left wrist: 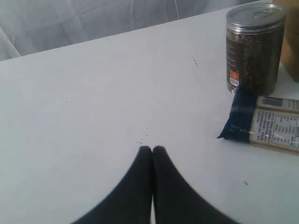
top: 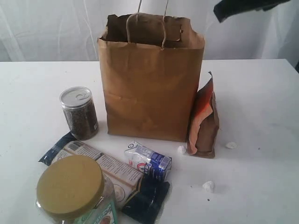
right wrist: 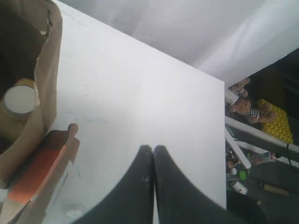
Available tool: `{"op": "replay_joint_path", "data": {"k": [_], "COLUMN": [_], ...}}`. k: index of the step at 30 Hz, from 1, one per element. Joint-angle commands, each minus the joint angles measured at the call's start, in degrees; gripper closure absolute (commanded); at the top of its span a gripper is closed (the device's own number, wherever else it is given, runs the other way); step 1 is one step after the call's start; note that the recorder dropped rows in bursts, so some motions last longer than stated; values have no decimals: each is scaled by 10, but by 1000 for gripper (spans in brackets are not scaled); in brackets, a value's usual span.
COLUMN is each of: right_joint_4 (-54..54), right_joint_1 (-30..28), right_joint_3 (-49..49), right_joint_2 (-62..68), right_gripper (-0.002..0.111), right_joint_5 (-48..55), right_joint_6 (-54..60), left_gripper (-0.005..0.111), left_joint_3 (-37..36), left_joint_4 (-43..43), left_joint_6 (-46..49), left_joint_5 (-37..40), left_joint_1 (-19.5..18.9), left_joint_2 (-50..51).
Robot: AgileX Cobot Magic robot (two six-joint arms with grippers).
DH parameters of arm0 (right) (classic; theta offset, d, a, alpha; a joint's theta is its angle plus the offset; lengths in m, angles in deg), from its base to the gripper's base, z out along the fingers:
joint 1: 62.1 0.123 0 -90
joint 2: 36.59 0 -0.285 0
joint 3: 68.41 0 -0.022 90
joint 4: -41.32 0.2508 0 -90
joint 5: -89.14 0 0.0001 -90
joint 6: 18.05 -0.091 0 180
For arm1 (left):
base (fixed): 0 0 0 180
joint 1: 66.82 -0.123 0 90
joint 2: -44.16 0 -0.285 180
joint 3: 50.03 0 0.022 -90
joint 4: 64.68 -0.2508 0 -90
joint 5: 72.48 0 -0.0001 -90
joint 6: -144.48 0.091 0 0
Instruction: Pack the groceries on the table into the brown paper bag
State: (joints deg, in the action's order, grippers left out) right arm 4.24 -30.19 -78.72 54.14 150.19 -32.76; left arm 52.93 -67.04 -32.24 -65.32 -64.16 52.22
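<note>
The bag (top: 149, 88) stands upright near the middle of the table (top: 261, 107), its mouth open. The right wrist view shows the bottle (right wrist: 18, 100) inside it, white cap up. The pouch (top: 204, 121) leans against one side of the bag, touching it. On the bag's other side the can (top: 79, 113) stands upright, near the bag but apart from it. Toward the near edge the packet (top: 112, 170) lies flat with the carton (top: 148, 161) touching it. The jar (top: 72, 189) stands at the near edge, hiding part of the packet. A few crumbs (top: 208, 185) lie near the pouch.

The left tool (left wrist: 152, 149) is pressed together and empty, well above bare table, apart from the can and packet. The right tool (right wrist: 153, 148) is pressed together, holding nothing, above the table beside the bag and pouch.
</note>
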Motion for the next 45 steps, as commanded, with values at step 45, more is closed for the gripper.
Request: {"op": "replay_joint_path", "data": {"k": [45], "right_joint_4": [-250], "right_joint_1": [-417], "right_joint_3": [676], "right_joint_2": [-829], "right_gripper": [108], "right_joint_5": [-611], "right_joint_6": [-488], "left_gripper": [107], "left_joint_3": [-2], "left_joint_4": [4], "left_joint_6": [-20], "left_joint_5": [0], "left_joint_1": [3], "left_joint_2": [-3]}}
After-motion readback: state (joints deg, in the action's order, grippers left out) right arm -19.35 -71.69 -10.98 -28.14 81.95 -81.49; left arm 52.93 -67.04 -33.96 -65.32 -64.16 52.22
